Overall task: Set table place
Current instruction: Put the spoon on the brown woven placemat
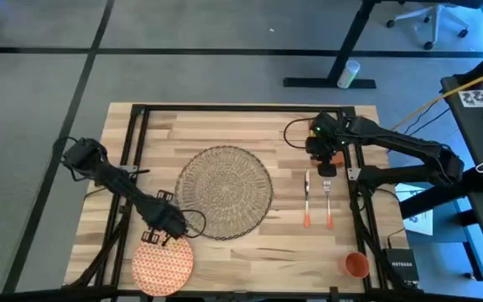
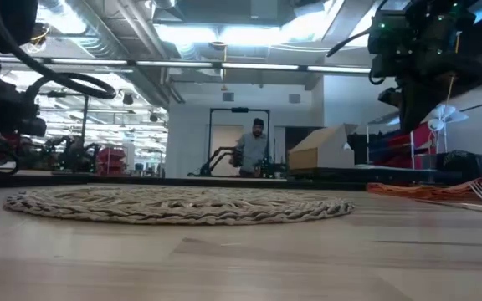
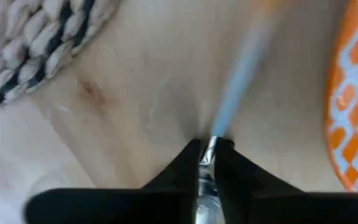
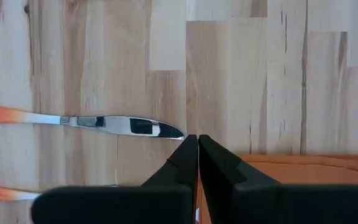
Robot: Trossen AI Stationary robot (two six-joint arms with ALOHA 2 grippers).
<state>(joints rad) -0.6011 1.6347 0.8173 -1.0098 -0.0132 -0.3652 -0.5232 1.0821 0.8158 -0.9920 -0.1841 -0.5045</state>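
Tabletop: light wooden planks, black metal frame. Round beige woven placemat flat at centre. Orange patterned plate flat near front edge, left of placemat, not on it. Knife and fork side by side right of placemat, parallel, orange handles toward front edge, metal ends toward back. Rust-orange napkin lies just behind their tips. Small orange cup upright at front right corner, well apart from rest.

One placemat, one plate, one cup, one knife, one fork.
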